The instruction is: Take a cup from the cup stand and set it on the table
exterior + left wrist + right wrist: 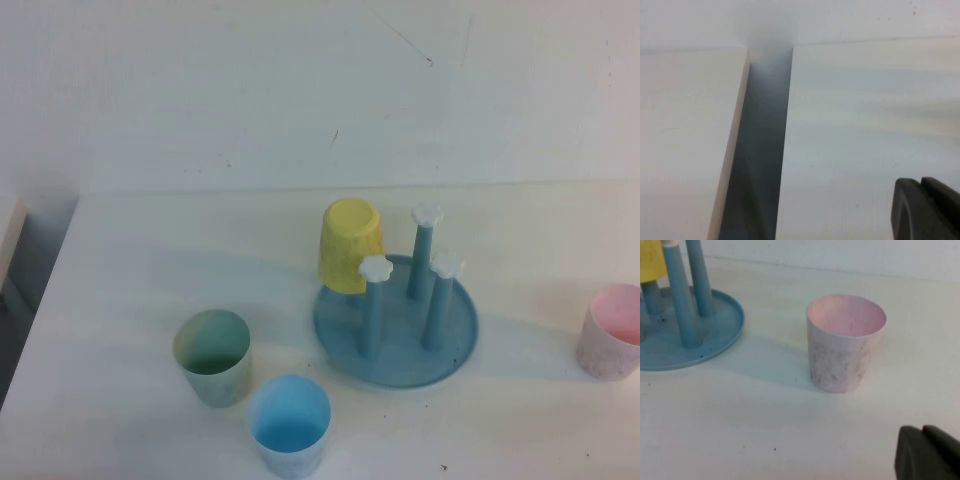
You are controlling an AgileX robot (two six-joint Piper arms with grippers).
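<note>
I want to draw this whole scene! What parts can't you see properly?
- The fourth peg of the cup stand: the upside-down yellow cup covers it, high view.
- Left gripper: only a dark corner shows, left wrist view.
- Right gripper: same, right wrist view.
- Pink cup: cut by the right edge, high view.

Four cups (351,245), one cup stand (396,330), seemingly four pegs (438,302).

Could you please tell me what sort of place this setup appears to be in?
Probably a lab test bench: a bare white tabletop against a blank white wall, with plastic cups around a round blue plastic cup stand, including an upturned yellow cup; both grippers sit out of the high view.
</note>
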